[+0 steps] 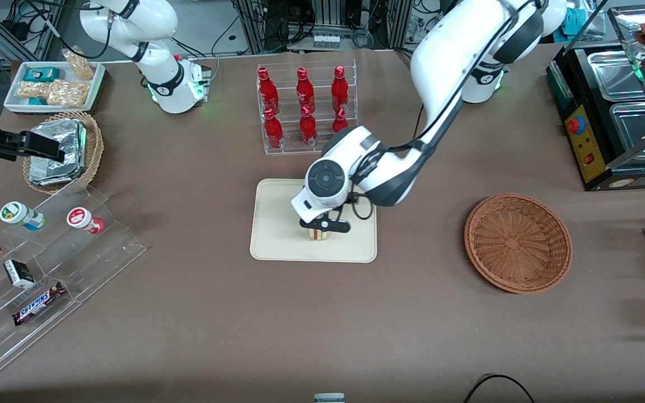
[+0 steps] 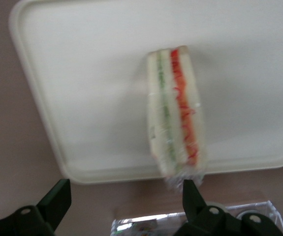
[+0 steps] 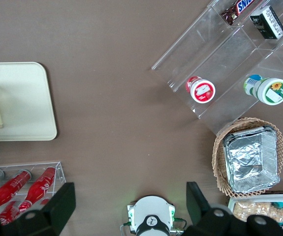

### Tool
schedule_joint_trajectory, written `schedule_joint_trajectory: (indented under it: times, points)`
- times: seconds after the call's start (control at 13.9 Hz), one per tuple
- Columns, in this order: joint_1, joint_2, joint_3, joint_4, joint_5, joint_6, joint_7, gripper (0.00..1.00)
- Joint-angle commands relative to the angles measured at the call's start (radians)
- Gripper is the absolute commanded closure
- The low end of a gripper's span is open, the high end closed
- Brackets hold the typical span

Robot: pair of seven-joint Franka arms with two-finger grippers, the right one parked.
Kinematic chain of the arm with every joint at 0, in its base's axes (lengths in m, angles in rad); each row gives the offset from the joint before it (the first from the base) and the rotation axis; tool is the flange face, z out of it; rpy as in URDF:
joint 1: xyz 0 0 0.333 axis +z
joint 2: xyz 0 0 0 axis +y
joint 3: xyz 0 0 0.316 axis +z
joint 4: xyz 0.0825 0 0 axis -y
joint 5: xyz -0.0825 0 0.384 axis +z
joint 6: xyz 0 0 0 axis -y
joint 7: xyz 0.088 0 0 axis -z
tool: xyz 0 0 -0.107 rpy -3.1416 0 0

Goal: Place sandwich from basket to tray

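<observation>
With its fingers being held wide apart, the tool (image 2: 121,196) is being hovered over the sandwich (image 2: 176,110) resting on the tray (image 1: 277,246), well apart from the basket (image 1: 518,243), where a careless lift could be tipping the wedge.

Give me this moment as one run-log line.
sandwich: on tray | gripper: open, above sandwich, released | basket: empty, toward working arm's end
</observation>
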Motion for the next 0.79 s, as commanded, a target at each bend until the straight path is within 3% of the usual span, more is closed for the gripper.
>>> schedule_joint_trajectory:
  times: [0.0,0.29,0.72]
  points:
    - [0.06,-0.07,-0.002,0.028,0.01,-0.134,0.007,0.0]
    - [0.209,-0.174,-0.005,0.028,0.002,-0.314,0.14,0.0]
    - [0.493,-0.367,-0.001,-0.004,0.037,-0.492,0.16,0.0]
